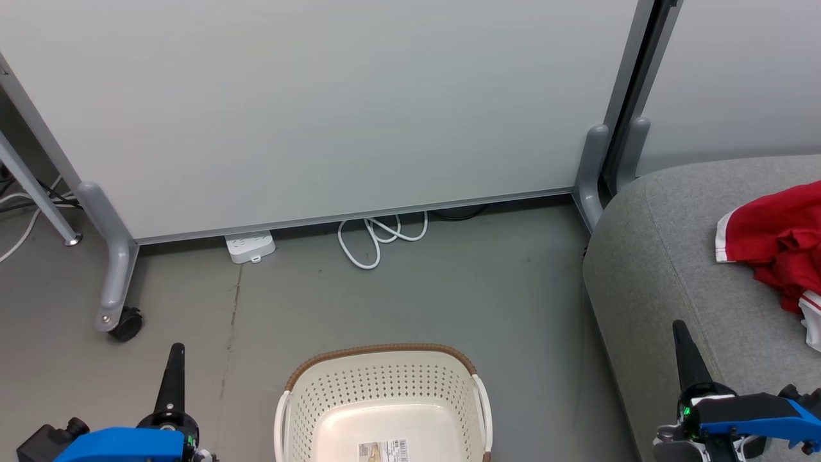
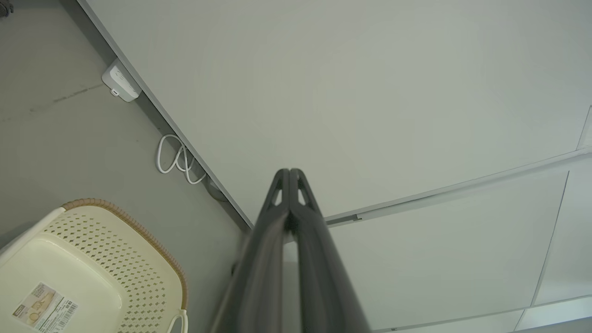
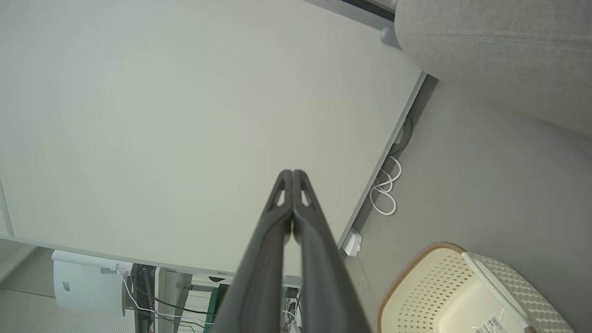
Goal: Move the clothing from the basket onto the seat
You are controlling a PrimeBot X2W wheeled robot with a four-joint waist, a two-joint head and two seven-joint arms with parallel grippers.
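The clothing (image 1: pixel 770 237), crumpled bright red cloth with white striped trim, lies on the seat (image 1: pixel 667 269) at the head view's right edge. The grey woven seat stands to the right of the basket (image 1: pixel 385 385), with a strip of floor (image 1: pixel 532 308) between them. The cream basket has a barcode sticker (image 1: pixel 383 451) on its bottom. Behind it are a white partition (image 1: pixel 321 109), a power strip (image 1: pixel 249 247) and a coiled cable (image 1: pixel 378 240). The left gripper (image 1: pixel 177 350) and right gripper (image 1: pixel 678 326) have their fingers pressed together, holding nothing.
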